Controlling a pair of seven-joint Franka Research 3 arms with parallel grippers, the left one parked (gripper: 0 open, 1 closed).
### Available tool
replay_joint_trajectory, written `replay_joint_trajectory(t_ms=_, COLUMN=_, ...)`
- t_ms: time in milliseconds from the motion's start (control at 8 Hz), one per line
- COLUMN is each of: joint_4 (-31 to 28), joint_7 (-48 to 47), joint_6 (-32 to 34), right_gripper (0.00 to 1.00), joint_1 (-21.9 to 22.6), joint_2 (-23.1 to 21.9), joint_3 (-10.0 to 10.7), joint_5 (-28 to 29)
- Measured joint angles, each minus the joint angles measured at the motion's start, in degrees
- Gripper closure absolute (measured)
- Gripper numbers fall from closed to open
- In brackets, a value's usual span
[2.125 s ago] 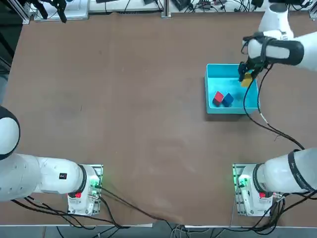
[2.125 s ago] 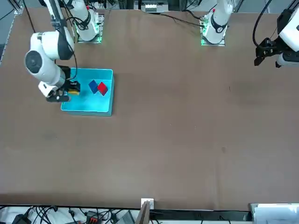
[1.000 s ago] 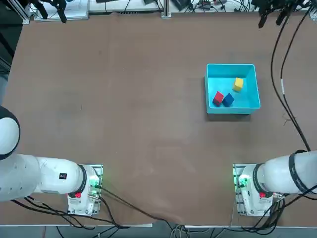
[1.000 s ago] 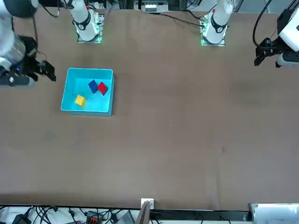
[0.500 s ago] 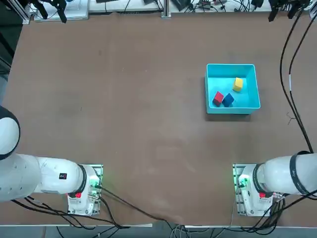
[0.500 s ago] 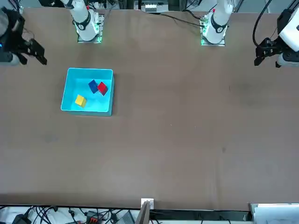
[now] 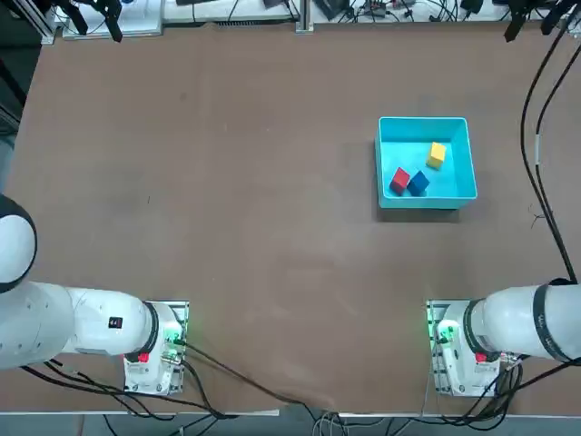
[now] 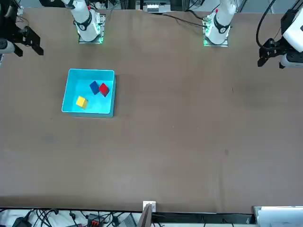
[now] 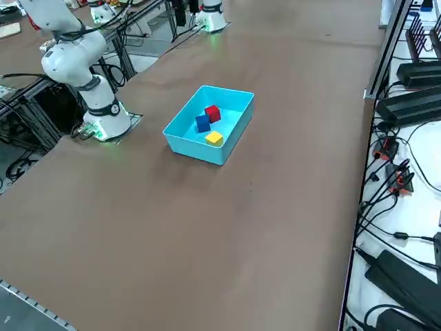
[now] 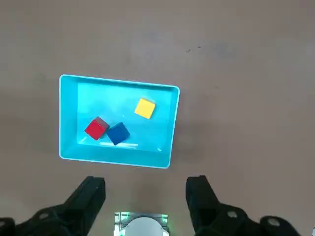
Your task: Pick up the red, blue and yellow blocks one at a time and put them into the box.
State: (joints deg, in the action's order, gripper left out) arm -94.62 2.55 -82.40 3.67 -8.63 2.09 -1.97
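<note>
The light cyan box (image 7: 382,163) (image 8: 68,90) (image 9: 180,138) (image 10: 68,117) holds all three cubes. The red block (image 7: 398,181) (image 8: 104,89) (image 9: 213,113) (image 10: 96,129) and blue block (image 7: 418,183) (image 8: 94,87) (image 9: 202,123) (image 10: 118,133) touch each other. The yellow block (image 7: 437,154) (image 8: 81,102) (image 9: 214,138) (image 10: 145,108) lies apart from them. My right gripper (image 8: 29,43) (image 10: 146,192) hovers high above the box, open and empty.
Both arm bases (image 7: 458,350) (image 7: 154,345) stand on the near table edge. Cables and power strips (image 9: 403,103) lie along the far edge.
My right gripper has let go of the yellow block in the box, then risen almost straight up. The blocks have stayed still since.
</note>
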Motion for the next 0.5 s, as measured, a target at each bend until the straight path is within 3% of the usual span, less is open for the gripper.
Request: replay_joint_trajectory(t_ms=500, joint_4=-0.17, joint_7=0.00, joint_6=-0.25, right_gripper=0.00, joint_1=0.00, joint_2=0.00, joint_3=0.52, joint_5=0.71)
